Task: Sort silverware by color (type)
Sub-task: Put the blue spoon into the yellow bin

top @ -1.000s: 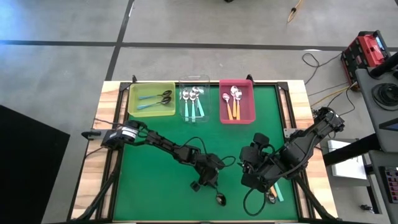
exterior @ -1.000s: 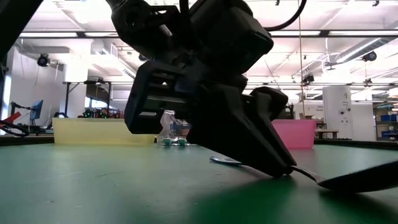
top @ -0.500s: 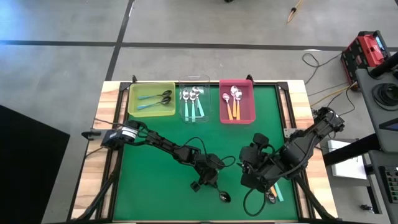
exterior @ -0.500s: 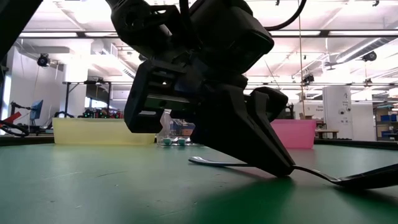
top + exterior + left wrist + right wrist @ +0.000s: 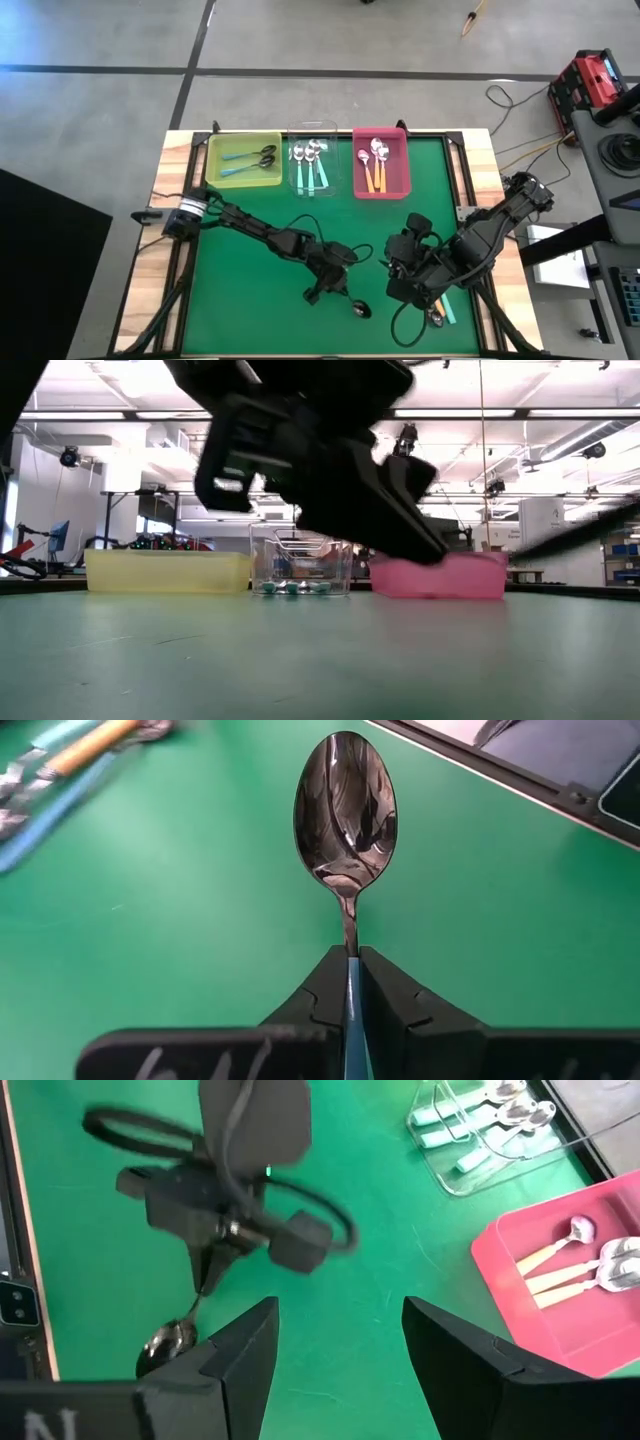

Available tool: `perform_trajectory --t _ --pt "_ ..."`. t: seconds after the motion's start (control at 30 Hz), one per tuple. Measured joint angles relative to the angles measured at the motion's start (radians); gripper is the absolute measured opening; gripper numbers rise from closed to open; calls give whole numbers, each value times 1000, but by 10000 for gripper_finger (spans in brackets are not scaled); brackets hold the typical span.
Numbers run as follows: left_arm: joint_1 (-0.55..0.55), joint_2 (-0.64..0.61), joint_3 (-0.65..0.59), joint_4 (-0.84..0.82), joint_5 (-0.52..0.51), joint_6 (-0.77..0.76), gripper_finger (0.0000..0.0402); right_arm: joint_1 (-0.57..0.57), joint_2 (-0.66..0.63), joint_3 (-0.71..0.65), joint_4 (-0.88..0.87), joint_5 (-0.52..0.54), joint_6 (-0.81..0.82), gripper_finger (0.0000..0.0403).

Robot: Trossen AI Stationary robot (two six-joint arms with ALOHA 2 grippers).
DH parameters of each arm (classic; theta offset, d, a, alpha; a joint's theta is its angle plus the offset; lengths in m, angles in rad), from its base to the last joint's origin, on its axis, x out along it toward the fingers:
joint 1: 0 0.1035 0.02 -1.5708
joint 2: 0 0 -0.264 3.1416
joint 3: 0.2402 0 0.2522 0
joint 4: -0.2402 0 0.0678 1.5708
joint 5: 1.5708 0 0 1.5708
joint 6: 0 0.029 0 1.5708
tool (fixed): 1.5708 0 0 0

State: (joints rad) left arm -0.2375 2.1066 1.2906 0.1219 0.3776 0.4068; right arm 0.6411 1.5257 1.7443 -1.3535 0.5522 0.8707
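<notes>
My left gripper (image 5: 337, 292) is shut on a spoon with a dark shiny bowl (image 5: 345, 805) and a teal handle, above the table's near middle; the bowl (image 5: 360, 310) points toward the near edge. My right gripper (image 5: 335, 1350) is open, high over the table just right of it (image 5: 408, 272), touching nothing. A few more spoons (image 5: 440, 310) with orange and teal handles lie flat on the green mat under the right arm, also seen in the left wrist view (image 5: 60, 760). Sorted spoons lie in three trays at the far edge. My left gripper pinches the spoon's thin teal handle (image 5: 352, 1005) between its two fingers, which lie along the handle. The neck and dark bowl stick straight out past the fingertips. The spoon is lifted clear of the mat, slanting down toward the near edge.
At the far edge stand a yellow tray (image 5: 243, 158) with teal-handled dark-bowled spoons, a clear tray (image 5: 313, 160) with teal-handled silver spoons and a pink tray (image 5: 381, 163) with orange-handled ones. Bare green mat (image 5: 250, 290) lies between the trays and the grippers.
My left gripper has risen from the mat, drifting slightly toward the table's right, now shut on the spoon. The spoon, whose bowl rested on the mat a second ago, is now lifted clear.
</notes>
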Motion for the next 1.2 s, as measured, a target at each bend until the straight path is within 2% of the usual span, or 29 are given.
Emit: perform_trajectory --t 0.17,0.33,0.67,0.77,0.97,1.2 --pt "2 -145 -114 -15 -118 22 1 0 0 0 3 5 -4 206" --pt "25 -337 -271 -19 -225 29 0 0 0 0 10 52 -33 206" --pt "189 -760 -567 -109 -466 27 0 -26 0 0 54 79 -84 205" --pt "268 -866 -601 -194 -520 29 0 -56 0 0 56 80 -101 205" --pt "466 -1008 -603 -385 -522 58 0 -125 0 0 105 79 -221 205" --pt "637 -1049 -586 -451 -541 43 0 -224 -1 0 169 32 -399 205"
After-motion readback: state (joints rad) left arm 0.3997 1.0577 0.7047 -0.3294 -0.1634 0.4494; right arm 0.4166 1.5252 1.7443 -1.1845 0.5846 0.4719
